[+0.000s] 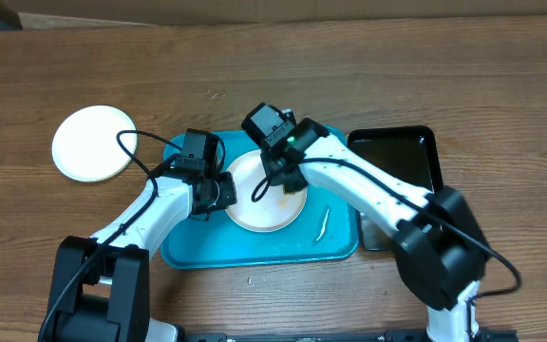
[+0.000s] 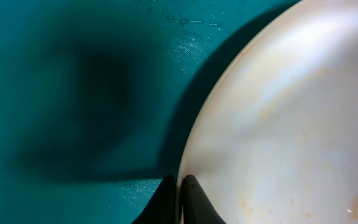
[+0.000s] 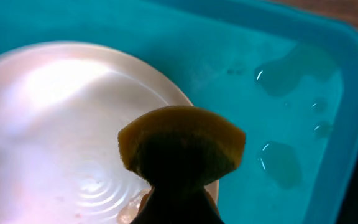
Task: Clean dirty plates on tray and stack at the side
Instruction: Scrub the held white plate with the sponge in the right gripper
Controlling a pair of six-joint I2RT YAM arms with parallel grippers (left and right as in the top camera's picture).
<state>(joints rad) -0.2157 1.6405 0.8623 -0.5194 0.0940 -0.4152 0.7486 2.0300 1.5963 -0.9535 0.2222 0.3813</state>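
Observation:
A white plate [image 1: 264, 201] lies on the turquoise tray [image 1: 198, 249]. My left gripper [image 1: 224, 190] is shut on the plate's left rim; the left wrist view shows both fingers [image 2: 182, 196] pinching the rim of the plate [image 2: 291, 124], which has faint orange smears. My right gripper [image 1: 281, 171] is shut on a yellow sponge [image 3: 182, 146] and holds it over the plate's [image 3: 61, 124] wet surface near its right edge. Another white plate [image 1: 93, 142] lies on the table to the left of the tray. The third plate is out of view.
A black rectangular tub [image 1: 402, 157] stands to the right of the tray. A puddle of water [image 1: 322, 224] lies on the tray's right part. Water drops [image 3: 278, 162] sit on the tray floor.

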